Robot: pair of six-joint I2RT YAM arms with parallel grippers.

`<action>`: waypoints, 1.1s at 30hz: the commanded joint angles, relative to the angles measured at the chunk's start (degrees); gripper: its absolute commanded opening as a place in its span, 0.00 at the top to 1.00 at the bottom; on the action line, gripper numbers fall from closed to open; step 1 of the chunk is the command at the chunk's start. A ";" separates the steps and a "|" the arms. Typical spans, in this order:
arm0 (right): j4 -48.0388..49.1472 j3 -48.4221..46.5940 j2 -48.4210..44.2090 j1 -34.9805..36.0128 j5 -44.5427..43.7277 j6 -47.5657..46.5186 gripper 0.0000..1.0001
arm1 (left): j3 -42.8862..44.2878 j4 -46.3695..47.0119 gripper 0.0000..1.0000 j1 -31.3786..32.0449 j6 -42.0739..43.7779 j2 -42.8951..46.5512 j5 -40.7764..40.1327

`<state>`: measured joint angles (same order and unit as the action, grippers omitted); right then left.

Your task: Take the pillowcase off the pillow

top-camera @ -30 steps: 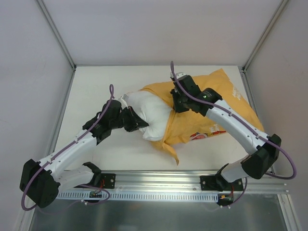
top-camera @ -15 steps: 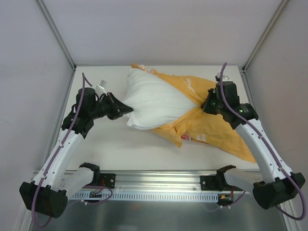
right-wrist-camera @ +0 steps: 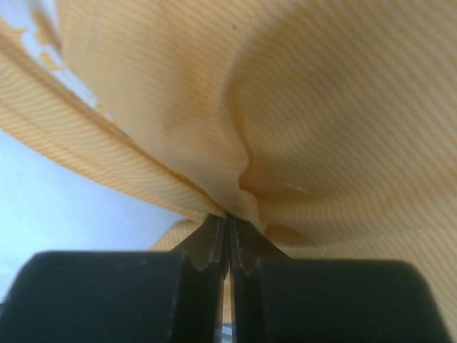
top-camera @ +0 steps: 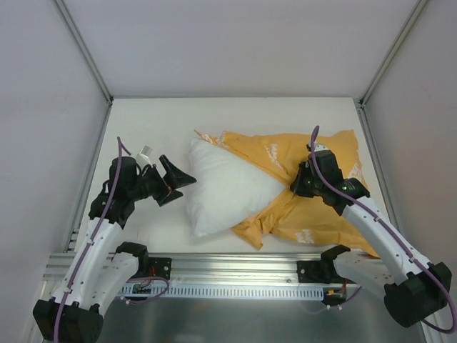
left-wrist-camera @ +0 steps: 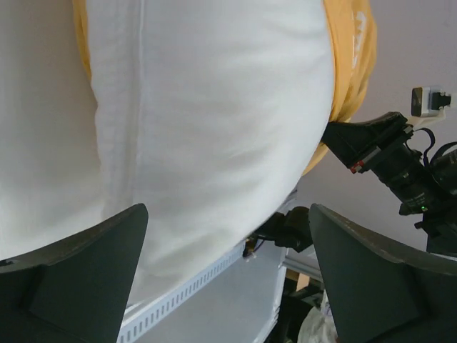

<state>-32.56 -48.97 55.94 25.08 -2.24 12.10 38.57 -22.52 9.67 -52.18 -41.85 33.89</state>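
Observation:
The white pillow (top-camera: 225,191) lies on the table, its right end tucked into the crumpled orange pillowcase (top-camera: 285,150). My left gripper (top-camera: 183,189) is open just left of the pillow's left end, holding nothing. In the left wrist view the pillow (left-wrist-camera: 214,121) fills the frame above my spread fingers (left-wrist-camera: 71,275), and an orange edge of the pillowcase (left-wrist-camera: 351,64) shows at the right. My right gripper (top-camera: 296,184) is shut on a bunched fold of the pillowcase where it meets the pillow. In the right wrist view the pillowcase (right-wrist-camera: 300,107) is pinched in my right gripper (right-wrist-camera: 230,223).
The white table (top-camera: 143,128) is bounded by grey enclosure walls and corner posts. A metal rail (top-camera: 235,275) with both arm bases runs along the near edge. The pillowcase spreads to the right edge of the table.
My left gripper has let go of the pillow, opened and drawn back slightly. The pillow has dropped toward the near edge. My right gripper has moved right and nearer with the pillowcase.

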 commanded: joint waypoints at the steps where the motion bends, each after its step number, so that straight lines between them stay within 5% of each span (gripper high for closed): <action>1: -3.22 3.88 -1.27 0.49 -5.05 -0.32 0.99 | 1.59 2.75 0.01 -0.79 2.25 2.47 -2.06; 13: -3.92 3.80 -5.58 1.81 -2.86 -1.73 0.99 | 13.72 2.31 0.01 0.43 6.12 -20.80 -11.99; 20: -5.59 -0.15 -4.79 6.55 -4.79 -1.55 0.99 | 19.88 5.56 0.02 6.23 7.97 -36.89 -10.07; 22: -7.07 -4.44 -3.57 8.66 -6.01 -1.73 0.86 | 19.09 7.40 0.27 8.69 7.71 -37.26 -10.07; 23: -7.60 -6.29 -2.78 9.28 -6.28 -2.07 0.60 | 18.31 8.28 0.45 9.05 7.45 -36.82 -9.98; 24: -8.05 -8.23 -1.99 10.59 -6.63 -2.95 0.46 | 16.56 9.94 0.65 9.14 7.10 -36.47 -9.55; 25: -9.27 -10.33 0.20 11.30 -7.94 -3.57 0.35 | 15.76 10.56 1.00 9.14 6.83 -36.29 -9.46; 26: -9.80 -14.79 1.35 12.61 -8.48 -4.01 0.24 | 14.97 10.66 1.00 9.05 6.92 -35.94 -9.37; 28: -10.42 -19.04 3.90 13.94 -10.32 -5.76 0.18 | 14.17 11.53 1.00 9.14 7.27 -35.50 -8.23; 33: -10.95 -32.73 15.41 18.42 -12.79 -8.49 0.14 | 12.06 13.12 1.00 9.22 6.66 -32.16 -7.79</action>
<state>-42.44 -75.26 66.59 41.60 -11.81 6.70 51.64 -11.73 18.37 -45.98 -77.25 23.83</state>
